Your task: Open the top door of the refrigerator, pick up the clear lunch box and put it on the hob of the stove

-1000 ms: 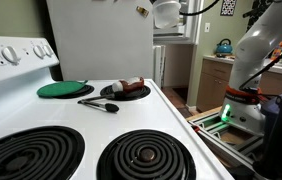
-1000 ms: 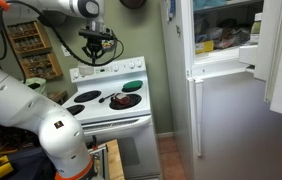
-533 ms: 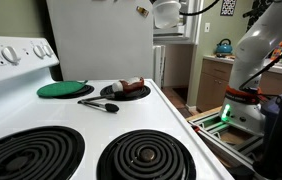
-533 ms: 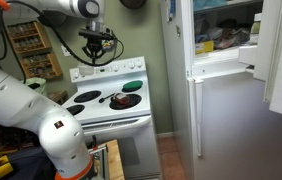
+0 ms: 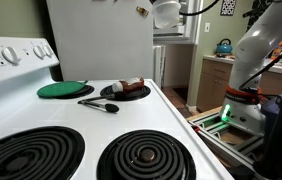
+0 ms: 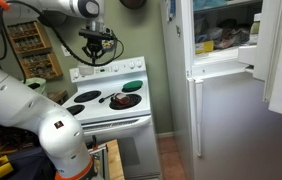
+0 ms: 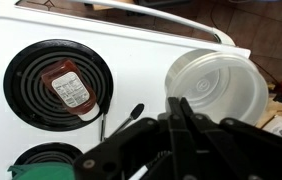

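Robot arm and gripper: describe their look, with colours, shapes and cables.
The arm is made of fat, rounded, glossy white links, with a grey round cap at the joint near the wrist. The gripper is black and angular, with slim fingers. Thin black cables loop beside it in an exterior view.

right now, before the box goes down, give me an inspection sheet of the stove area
surface: hob, white enamel; the two front coil burners are bare.
job's things: clear lunch box is up off the hob, overhanging the stove's edge in the wrist view; top door of the refrigerator is open.
clutter: red sauce bottle on a coil burner, green disc and black utensil at the back of the hob.
grippers: gripper is above the stove, jaws shut on the lunch box's rim.
cables: black cables hang near the wrist, clear of the hob.
surroundings: blue kettle sits on a counter beyond the fridge.
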